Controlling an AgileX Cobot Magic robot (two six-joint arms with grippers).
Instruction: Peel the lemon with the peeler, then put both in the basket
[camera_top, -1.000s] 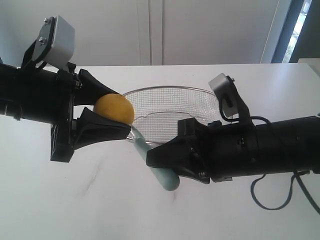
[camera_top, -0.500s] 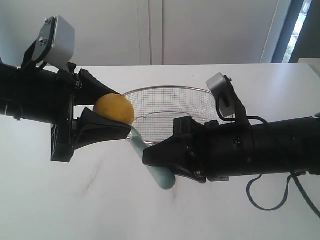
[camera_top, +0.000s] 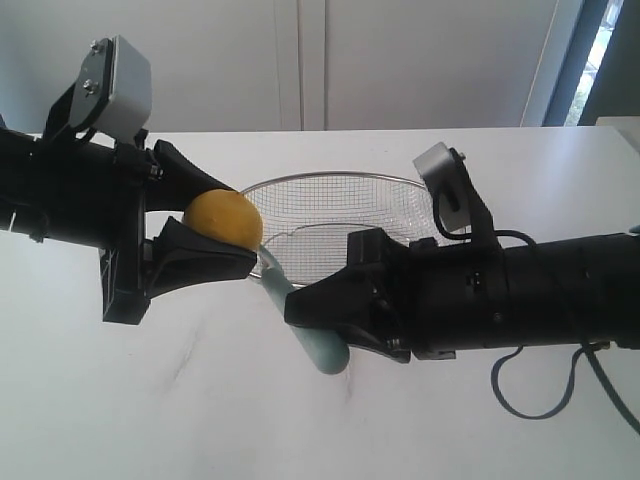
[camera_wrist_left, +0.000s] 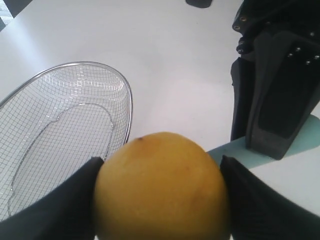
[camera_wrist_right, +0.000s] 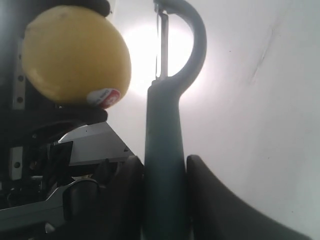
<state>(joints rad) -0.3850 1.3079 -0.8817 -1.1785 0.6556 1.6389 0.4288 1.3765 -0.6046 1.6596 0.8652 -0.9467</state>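
My left gripper (camera_top: 238, 226) is shut on the yellow lemon (camera_top: 223, 218), holding it in the air just left of the basket; its black fingers press both sides of the lemon (camera_wrist_left: 160, 187). My right gripper (camera_top: 318, 318) is shut on the teal handle of the peeler (camera_top: 320, 348). The peeler's curved head points up toward the underside of the lemon. In the right wrist view the peeler (camera_wrist_right: 165, 145) stands close beside the lemon (camera_wrist_right: 75, 52), a narrow gap between blade and skin. The wire-mesh basket (camera_top: 340, 178) sits behind both grippers with nothing in it.
The white table (camera_top: 150, 410) runs under both arms. A dark cable (camera_top: 540, 405) loops below the right arm. The basket's rim (camera_wrist_left: 128, 100) lies close to the left gripper (camera_wrist_left: 161, 200). A white wall stands behind the table.
The right arm has slid a little to the left, bringing the peeler closer under the lemon. The left gripper and lemon shifted very slightly left.
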